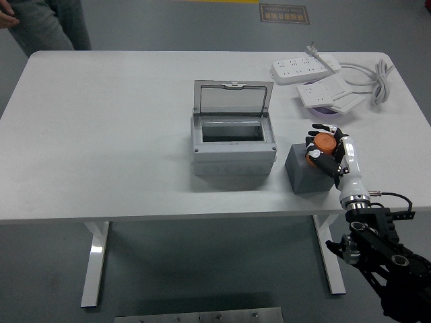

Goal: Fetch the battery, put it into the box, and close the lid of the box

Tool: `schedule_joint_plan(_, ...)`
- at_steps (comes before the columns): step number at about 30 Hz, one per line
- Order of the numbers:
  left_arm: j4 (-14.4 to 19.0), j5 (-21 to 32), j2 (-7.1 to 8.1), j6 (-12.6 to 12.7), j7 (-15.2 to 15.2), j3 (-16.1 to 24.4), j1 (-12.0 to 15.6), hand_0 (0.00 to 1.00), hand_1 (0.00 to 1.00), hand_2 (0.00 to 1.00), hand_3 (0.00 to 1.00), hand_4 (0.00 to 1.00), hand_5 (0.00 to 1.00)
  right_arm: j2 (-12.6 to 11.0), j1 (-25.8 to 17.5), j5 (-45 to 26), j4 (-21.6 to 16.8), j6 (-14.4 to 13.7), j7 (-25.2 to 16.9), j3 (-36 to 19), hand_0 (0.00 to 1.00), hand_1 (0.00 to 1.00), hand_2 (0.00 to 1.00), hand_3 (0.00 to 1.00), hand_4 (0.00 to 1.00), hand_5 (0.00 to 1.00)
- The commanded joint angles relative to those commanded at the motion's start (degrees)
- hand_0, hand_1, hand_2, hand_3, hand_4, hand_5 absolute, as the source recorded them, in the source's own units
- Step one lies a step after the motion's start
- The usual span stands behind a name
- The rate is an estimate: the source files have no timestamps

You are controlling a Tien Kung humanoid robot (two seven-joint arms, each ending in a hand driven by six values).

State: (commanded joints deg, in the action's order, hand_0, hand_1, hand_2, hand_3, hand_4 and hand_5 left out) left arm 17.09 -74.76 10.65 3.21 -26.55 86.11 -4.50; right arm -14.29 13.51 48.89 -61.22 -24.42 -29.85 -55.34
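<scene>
Grasping the battery (325, 142), the right hand (330, 153) has its fingers wrapped round the orange cylinder above a dark grey block (306, 169) at lower right of centre. It looks rigid, smooth and light; holding it round the sides suits best. The grey plastic box (234, 147) sits mid-frame, its clear hinged lid (233, 99) upright. A person stands at upper left.

The right hand (331, 153) has black fingers, a white forearm, and a black cabled base.
</scene>
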Motion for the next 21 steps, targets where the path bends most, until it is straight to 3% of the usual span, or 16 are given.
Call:
schedule_joint_plan(11, -0.08, 0.28, 0.09, 0.01, 0.18, -0.13, 0.00, 0.564, 0.712, 0.638, 0.600, 0.681, 0.178, 0.07, -0.03, -1.27, 0.14, -1.01, 0.26, 0.81, 0.665, 0.597, 0.584, 0.625, 0.635, 0.103)
schedule_joint_plan(12, -0.08, 0.30, 0.11, 0.03, 0.19, -0.13, 0.01, 0.564, 0.713, 0.637, 0.600, 0.681, 0.177, 0.09, -0.03, -1.27, 0.15, -1.10, 0.38, 0.92, 0.616, 0.482, 0.513, 0.549, 0.612, 0.150)
schedule_joint_plan(17, -0.09, 0.42, 0.13, 0.07, 0.22, -0.23, 0.10, 0.564, 0.713, 0.637, 0.600, 0.681, 0.177, 0.16, 0.03, -1.24, 0.12, -1.45, 0.94, 1.54, 0.616, 0.482, 0.513, 0.549, 0.612, 0.150)
schedule_joint_plan(18, -0.09, 0.41, 0.14, 0.07, 0.22, -0.22, 0.11, 0.562, 0.713, 0.641, 0.600, 0.681, 0.177, 0.18, 0.05, -1.21, 0.09, -1.53, 1.07, 1.69, 0.575, 0.392, 0.447, 0.463, 0.592, 0.018)
schedule_joint_plan(21, -0.11, 0.45, 0.16, 0.08, 0.27, -0.24, 0.12, 0.562, 0.713, 0.641, 0.600, 0.681, 0.177, 0.23, 0.14, -0.99, -0.01, -1.73, 1.39, 1.99, 0.575, 0.392, 0.447, 0.463, 0.592, 0.018)
